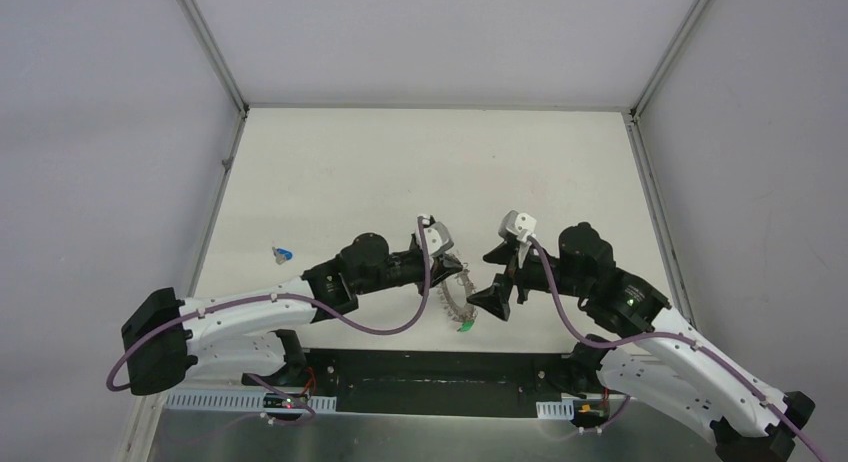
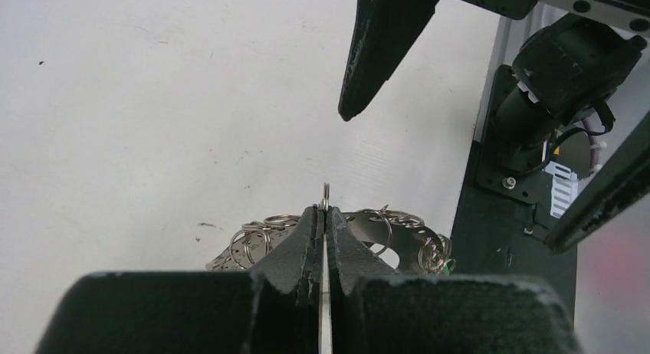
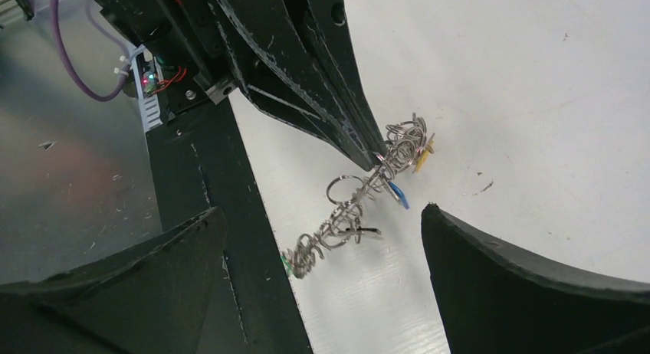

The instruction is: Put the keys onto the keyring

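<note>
1. Left of the keyring [image 1: 457, 304], the left gripper [image 2: 325, 216] clamps its rim; you cannot pass there.
2. Right of the keyring, the right gripper [image 3: 321, 209] gapes just beside it; little room.
3. Beyond the keyring, the table [image 1: 400, 162] lies bare; you pass freely.

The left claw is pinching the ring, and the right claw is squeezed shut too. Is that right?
No. The left gripper does pinch the keyring, but the right gripper is wide open, not shut. The right wrist view shows it.
</note>
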Tool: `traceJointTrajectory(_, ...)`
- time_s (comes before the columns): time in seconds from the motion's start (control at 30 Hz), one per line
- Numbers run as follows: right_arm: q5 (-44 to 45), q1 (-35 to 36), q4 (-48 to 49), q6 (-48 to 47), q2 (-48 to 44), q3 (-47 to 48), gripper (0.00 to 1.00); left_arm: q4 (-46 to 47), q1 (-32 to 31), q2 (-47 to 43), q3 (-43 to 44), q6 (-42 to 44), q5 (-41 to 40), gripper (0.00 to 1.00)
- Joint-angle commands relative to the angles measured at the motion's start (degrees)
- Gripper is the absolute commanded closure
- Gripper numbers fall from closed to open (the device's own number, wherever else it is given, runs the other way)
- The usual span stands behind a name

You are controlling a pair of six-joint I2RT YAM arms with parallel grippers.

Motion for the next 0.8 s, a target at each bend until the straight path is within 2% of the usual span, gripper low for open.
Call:
traceJointTrajectory(0.0,4.93,-0.09,1.15,2.62,-1.20,0.09,0.00,1.35,-0.53,3.06,5.19,1.34,0.85,1.00)
traceJointTrajectory(0.2,6.47,-0.09,1.78,3.71,-1.09,-0.36,0.00,-3.22,-0.49,1.59,4.64,0.84,0.57,1.00)
traceJointTrajectory(0.53,5.66,-0.13,7.73,5.80,-0.95,-3.06,0.00,-16.09,-0.46,-13.36,1.96,1.34,-6.43,1.00)
traceJointTrajectory(0.63,5.66,-0.09,9.45,6.31,-1.62,-4.46,0.00,-16.61,-0.48,-13.52,1.14,1.34,-7.71,1.00)
traceJointTrajectory(0.77,5.66,-0.08,9.40,6.74,-2.17,-4.91,0.00,-14.89,-0.47,-9.02,0.08,1.34,-7.24,1.00)
